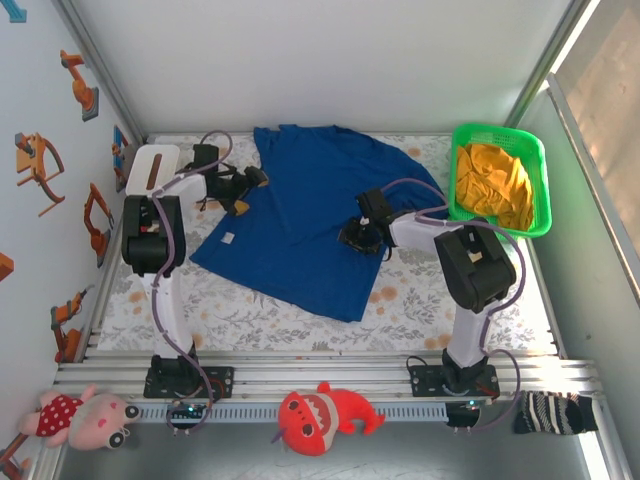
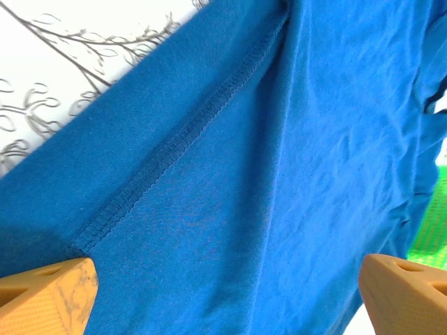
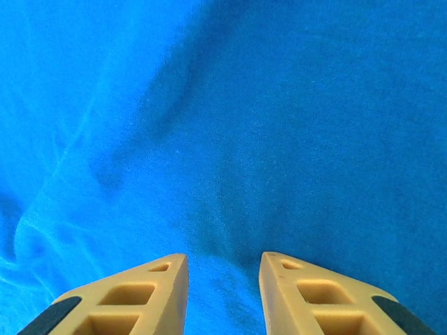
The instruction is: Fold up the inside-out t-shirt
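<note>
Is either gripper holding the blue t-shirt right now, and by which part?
The left gripper is open above the t-shirt, holding nothing. The right gripper is narrowed against the shirt's middle; whether it pinches cloth cannot be told.

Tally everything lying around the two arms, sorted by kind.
Garments: 2, the blue t-shirt and the yellow garment
Basket: 1
Tissue box: 1
Plush toys: 2, the pink toy and the red toy
Striped cloth: 1
Total: 7
</note>
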`<state>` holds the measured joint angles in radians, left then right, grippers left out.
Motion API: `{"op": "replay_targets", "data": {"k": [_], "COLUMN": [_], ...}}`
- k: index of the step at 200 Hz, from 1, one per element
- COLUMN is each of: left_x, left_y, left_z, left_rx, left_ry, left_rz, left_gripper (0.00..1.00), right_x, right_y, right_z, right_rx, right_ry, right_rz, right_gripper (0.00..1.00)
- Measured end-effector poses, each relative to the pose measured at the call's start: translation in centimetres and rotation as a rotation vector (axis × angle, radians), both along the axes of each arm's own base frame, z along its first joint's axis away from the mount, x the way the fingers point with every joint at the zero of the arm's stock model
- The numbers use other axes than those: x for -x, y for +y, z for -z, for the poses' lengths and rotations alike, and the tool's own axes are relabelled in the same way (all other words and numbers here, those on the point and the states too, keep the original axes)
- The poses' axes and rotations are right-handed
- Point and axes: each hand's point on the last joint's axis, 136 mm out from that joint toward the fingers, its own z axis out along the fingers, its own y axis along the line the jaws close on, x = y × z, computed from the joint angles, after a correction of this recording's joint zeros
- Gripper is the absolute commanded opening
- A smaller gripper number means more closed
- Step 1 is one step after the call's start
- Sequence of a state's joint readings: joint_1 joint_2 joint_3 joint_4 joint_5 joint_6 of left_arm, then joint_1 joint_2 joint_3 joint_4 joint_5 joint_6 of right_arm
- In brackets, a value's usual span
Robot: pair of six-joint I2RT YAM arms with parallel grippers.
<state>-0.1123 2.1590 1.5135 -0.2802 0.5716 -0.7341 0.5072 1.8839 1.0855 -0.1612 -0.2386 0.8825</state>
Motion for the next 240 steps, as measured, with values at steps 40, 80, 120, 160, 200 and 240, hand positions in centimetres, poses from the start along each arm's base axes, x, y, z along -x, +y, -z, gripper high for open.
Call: {"op": "replay_targets", "data": {"k": [40,80,120,160,200,240], "left_x": [1.8,4.7,8.0,10.1,10.8,11.2], "left_y": [4.1,7.2,8.3,8.6,9.1,6.6], "left_z": [0.0,0.2,0.4,0.4,-3.0,-11.6], "left_rx": [0.022,-0.009,-0.051,-0.101,-0.200,-0.239], "left_ry": [0.000,0.018,0.053,0.099,0.061,-0.171], "left_rz": [-0.106,-0.188,-0.262,-0.278,-0.225,-0.108], "left_gripper": [0.96,0.96,0.96,0.96,0.96,0.96], "right_x": [-0.3,-1.6,-1.8,-2.1,0.3,4.1], "right_y": [0.2,0.9,-1.0,-5.9,-8.4,-6.5], "right_z": [0.1,0.1,0.3,0.0,-3.0,-10.1], "right_rx": [0.015,0.041,0.074,0.126,0.195,0.186], "right_ry": [0.013,0.017,0.037,0.072,0.054,-0.142], "right_rz": [-0.017,-0.060,-0.054,0.016,0.014,-0.057], "right_gripper": [0.32,0.32,0.32,0.32,0.32,0.34]}}
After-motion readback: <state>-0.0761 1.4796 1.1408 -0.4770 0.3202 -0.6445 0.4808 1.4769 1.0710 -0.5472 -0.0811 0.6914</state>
